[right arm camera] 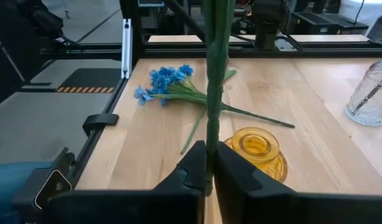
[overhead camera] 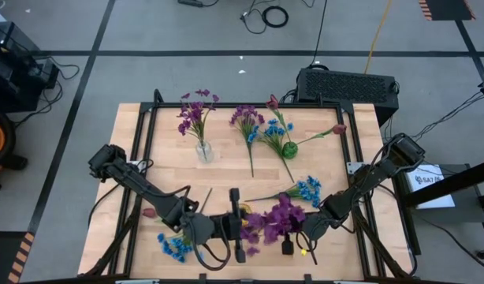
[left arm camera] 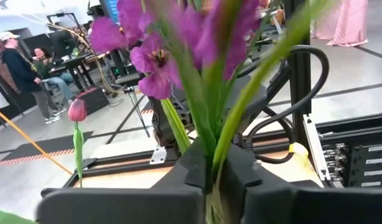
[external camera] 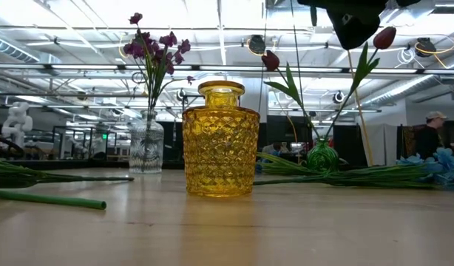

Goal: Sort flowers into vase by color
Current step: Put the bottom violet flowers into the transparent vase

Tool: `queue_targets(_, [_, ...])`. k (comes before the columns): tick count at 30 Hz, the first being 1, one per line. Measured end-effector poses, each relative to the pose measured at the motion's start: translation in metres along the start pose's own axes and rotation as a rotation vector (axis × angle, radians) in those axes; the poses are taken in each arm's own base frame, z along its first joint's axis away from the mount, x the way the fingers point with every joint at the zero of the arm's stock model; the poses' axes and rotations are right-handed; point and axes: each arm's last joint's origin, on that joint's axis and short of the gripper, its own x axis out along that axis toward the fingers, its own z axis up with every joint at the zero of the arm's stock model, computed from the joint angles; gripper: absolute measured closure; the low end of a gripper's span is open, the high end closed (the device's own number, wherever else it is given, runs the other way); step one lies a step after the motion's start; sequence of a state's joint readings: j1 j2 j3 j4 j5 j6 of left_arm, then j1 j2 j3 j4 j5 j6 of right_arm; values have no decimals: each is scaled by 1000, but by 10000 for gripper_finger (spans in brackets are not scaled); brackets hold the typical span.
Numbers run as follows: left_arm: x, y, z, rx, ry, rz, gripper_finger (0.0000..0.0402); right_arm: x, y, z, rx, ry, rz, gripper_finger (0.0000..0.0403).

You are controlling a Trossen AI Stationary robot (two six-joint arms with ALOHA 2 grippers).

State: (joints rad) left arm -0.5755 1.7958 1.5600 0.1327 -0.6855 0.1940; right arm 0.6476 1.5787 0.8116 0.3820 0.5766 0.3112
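The purple flower bunch (overhead camera: 280, 217) is hanging above the tabletop (overhead camera: 226, 170) at the lower centre of the high view. The yellow vase (right arm camera: 256, 146) is sitting just beside and below its stem.

My main worry is that both grippers seem to be holding this one bunch. If either arm pulls while the other is clamped, the thin stems could bend, snap or shed blossoms. The dangling stem end could also catch the yellow vase's rim and tip it. Some other purple sprigs are standing in the clear glass vase (overhead camera: 203, 150) at the upper left, well apart, so dropping the bunch here would mix up the colours. The carry there also passes over loose blue flowers (overhead camera: 309, 189) that could be swept aside.

The left gripper (left arm camera: 209, 180) is pinching the purple stems, fingers nearly together, blossoms rising straight out of the grip. The right gripper (right arm camera: 208, 168) is closed tight around a single green stem. I am judging that stem to belong to the same bunch, though I cannot confirm it.
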Motion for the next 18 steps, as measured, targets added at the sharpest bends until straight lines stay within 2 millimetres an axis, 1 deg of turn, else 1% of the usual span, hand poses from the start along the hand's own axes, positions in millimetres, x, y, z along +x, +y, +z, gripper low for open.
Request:
queue_targets(2, [-3, 0, 2, 3, 3, -6, 390, -2, -1, 2, 7, 4, 2, 373])
queue_targets(4, [-6, 2, 5, -1, 0, -2, 385, -5, -2, 4, 21, 7, 1, 354])
queue_targets(9, [-26, 4, 12, 42, 51, 25, 379, -22, -4, 11, 38, 51, 10, 307])
queue_targets(11, [-36, 5, 15, 70, 81, 81, 378, -30, -3, 14, 46, 78, 55, 293])
queue_targets(14, [-53, 10, 21, 103, 115, 220, 378, -39, 0, 15, 60, 118, 121, 279])
queue_targets(16, [-63, 15, 21, 152, 158, 291, 378, -43, 2, 16, 68, 125, 151, 276])
queue_targets(18, [-71, 22, 17, 175, 195, 350, 378, -45, 4, 16, 67, 123, 163, 276])
